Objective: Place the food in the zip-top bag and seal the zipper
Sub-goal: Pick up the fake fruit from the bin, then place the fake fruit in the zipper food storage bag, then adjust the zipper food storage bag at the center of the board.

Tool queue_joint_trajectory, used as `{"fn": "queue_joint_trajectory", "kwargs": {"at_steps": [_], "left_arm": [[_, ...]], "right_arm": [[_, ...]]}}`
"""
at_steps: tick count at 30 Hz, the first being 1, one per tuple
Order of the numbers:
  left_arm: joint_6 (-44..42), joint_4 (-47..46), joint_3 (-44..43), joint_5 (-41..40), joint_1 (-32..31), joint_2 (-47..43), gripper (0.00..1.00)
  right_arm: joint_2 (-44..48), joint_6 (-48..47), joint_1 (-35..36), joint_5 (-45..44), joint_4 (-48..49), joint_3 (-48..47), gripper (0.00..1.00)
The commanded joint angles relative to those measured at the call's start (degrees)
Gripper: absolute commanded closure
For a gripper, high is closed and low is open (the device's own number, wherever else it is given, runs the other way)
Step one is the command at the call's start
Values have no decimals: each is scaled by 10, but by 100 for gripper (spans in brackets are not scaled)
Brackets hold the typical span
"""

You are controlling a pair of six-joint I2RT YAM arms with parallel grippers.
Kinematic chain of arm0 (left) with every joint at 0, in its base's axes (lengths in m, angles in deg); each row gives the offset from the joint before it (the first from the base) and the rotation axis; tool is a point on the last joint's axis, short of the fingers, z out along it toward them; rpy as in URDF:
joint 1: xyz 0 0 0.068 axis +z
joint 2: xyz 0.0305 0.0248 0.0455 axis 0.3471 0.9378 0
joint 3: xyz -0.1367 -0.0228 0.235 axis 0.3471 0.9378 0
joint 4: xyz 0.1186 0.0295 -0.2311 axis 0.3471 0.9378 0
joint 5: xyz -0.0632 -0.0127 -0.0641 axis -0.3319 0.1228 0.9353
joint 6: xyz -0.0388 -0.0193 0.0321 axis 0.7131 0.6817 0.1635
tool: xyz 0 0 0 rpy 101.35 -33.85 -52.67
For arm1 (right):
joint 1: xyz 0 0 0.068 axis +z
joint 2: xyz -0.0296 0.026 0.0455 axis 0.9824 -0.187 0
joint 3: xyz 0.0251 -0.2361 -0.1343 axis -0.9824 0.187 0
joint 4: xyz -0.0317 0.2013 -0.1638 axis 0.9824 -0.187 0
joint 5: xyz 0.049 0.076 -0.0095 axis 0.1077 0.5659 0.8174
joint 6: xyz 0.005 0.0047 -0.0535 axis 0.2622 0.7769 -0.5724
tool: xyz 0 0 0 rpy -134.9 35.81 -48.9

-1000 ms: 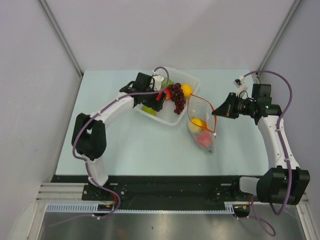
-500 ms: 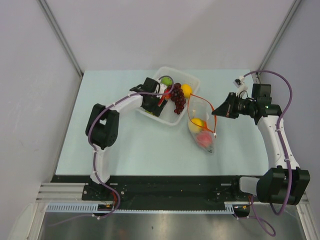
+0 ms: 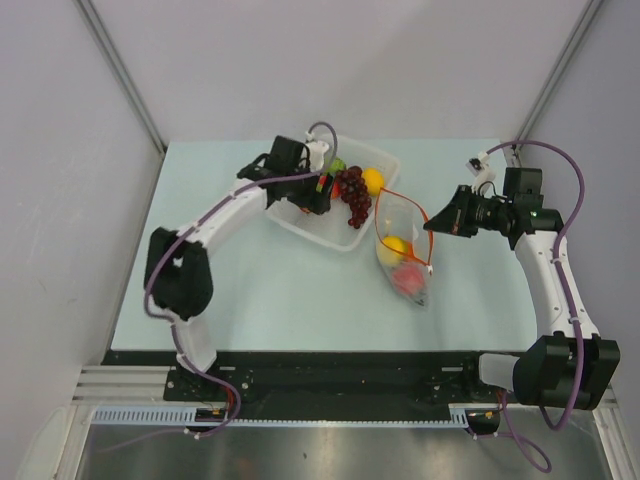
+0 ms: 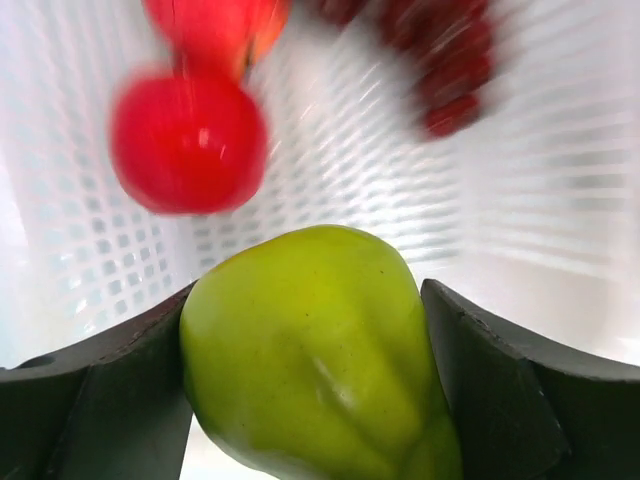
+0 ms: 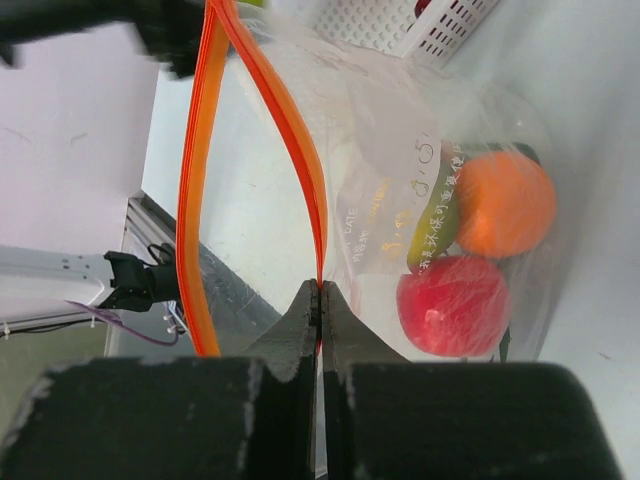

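The left end effector (image 4: 308,300) is closed on a green fruit (image 4: 310,370), with one finger pressed on each side of its widest part. The fruit is held over the white tray (image 4: 560,200), where a red apple (image 4: 188,140) and the grapes (image 4: 455,70) are seen below it, blurred. The fruit looks smooth, hard and light. Because it is rounded and shiny, it could probably slip, so a hold across the middle, as here, is judged to be the safest.

The right end effector (image 5: 320,300) is pinched together on the zipper (image 5: 195,200), at the right edge of the mouth of the bag (image 5: 400,130). The mouth is kept open in this way. The bag lies on the tabletop (image 3: 250,290) just to the right of the tray, with its mouth at the far end. Inside it an orange (image 5: 505,205), a second apple (image 5: 450,305) and a green bean (image 5: 435,235) are seen. The plastic is thin and floppy and would collapse easily. The strip is likely the stiffest part, so it is the best place to be gripped.
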Motion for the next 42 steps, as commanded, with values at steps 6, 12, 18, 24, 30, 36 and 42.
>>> {"fn": "queue_joint_trajectory", "kwargs": {"at_steps": [6,12,18,24,30,36,42], "left_arm": [[101,-93,-78,142,-104,-163,36],[93,-86,-131,134,-193,-114,34],[88,-35,-169,131,-264,-44,32],[89,40,-233,159,-288,14,7],[56,70,-254,257,-259,-15,0],[-96,40,-172,350,-216,-100,0],[-332,82,-93,317,-259,-157,0]], "right_arm": [[5,-21,3,-12,-8,-14,100],[7,-34,-1,-18,-24,-37,100],[6,-64,-9,-30,-45,-59,100],[-8,-94,-25,-34,-69,-88,100],[-15,-132,-34,-30,-85,-84,100],[-14,-142,-41,-24,-88,-74,100],[-16,-137,-42,-16,-82,-66,100]]}}
